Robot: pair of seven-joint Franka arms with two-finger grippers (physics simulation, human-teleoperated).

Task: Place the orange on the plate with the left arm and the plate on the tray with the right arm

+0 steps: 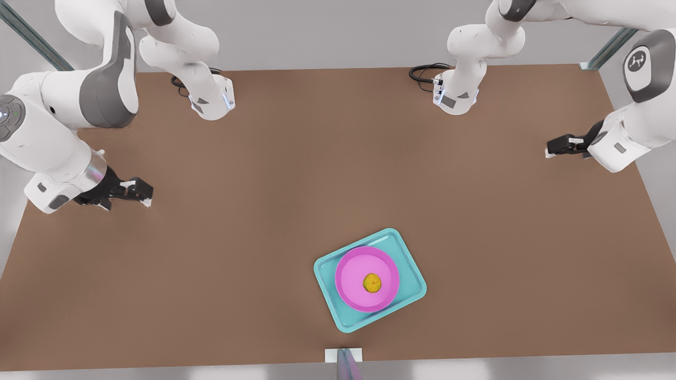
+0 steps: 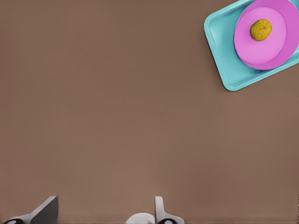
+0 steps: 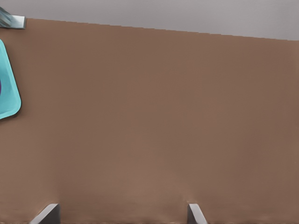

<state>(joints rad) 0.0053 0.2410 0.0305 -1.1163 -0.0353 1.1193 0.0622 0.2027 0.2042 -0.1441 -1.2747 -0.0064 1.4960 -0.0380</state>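
Left gripper (image 1: pixel 549 148) hangs over bare table (image 1: pixel 264 211) near the front view's right edge, fingers spread apart, nothing between them. In the left wrist view its 2 fingertips (image 2: pixel 46 210) show with a wide gap over bare brown surface, and the tray (image 2: pixel 219 51) sits well apart from them.

Right gripper (image 1: pixel 148 196) hangs over the table at the front view's left, also well away from the tray. Its 2 fingertips (image 3: pixel 49 212) stand wide apart in the right wrist view, holding nothing; 1 rounded corner of the tray (image 3: pixel 9 93) shows far off there. Both arms wait clear of the objects.

Nothing stands between either gripper and the tray, just open brown tabletop. A small white bracket (image 1: pixel 343 354) sits at the table's near edge just below the tray.

Tray (image 1: pixel 330 274) is teal, rectangular, rounded corners, shallow rim, lying flat near the table's front edge, a bit toward the front view's right of center. It is turned at an angle to the table edges.

Plate (image 1: pixel 351 274) is magenta-pink, round, low rim, resting flat inside the tray and covering most of its floor.

Orange (image 1: pixel 372 283) is small, yellow-orange with greenish mottling, sitting on the plate about at its center.
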